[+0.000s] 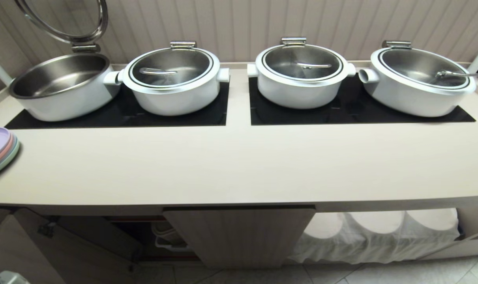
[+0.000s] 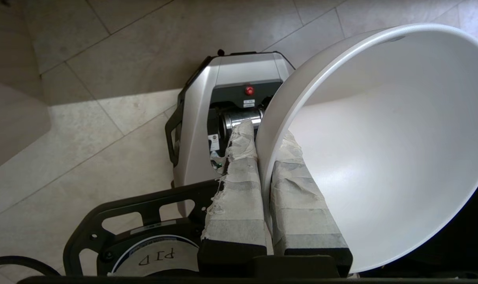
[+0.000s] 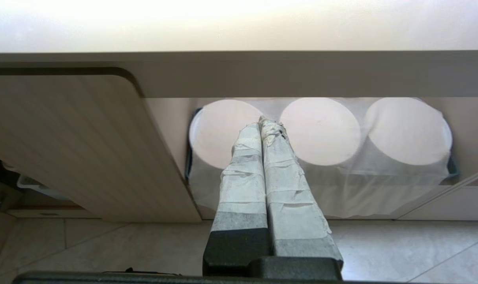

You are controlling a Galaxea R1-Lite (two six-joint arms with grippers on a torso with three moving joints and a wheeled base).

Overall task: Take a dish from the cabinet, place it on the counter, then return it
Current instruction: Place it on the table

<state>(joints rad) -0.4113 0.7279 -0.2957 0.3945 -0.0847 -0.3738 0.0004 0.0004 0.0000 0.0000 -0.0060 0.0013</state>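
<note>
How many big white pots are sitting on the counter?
4. All stand in a row on the black hob panels: an open pot far left, a lidded pot beside it, another lidded pot right of centre, the last pot far right.

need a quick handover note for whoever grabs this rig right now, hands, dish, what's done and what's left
Left hand: shut on the rim of the small glossy white bowl, held tilted above the tiled floor, below counter level.
Right hand: shut, empty, facing the covered stacks in the low beige cabinet.
Long beige countertop: no bowl on it.
Cannot tell whether the bowl is heading up to the countertop or back to the cabinet; confirm before continuing.
</note>
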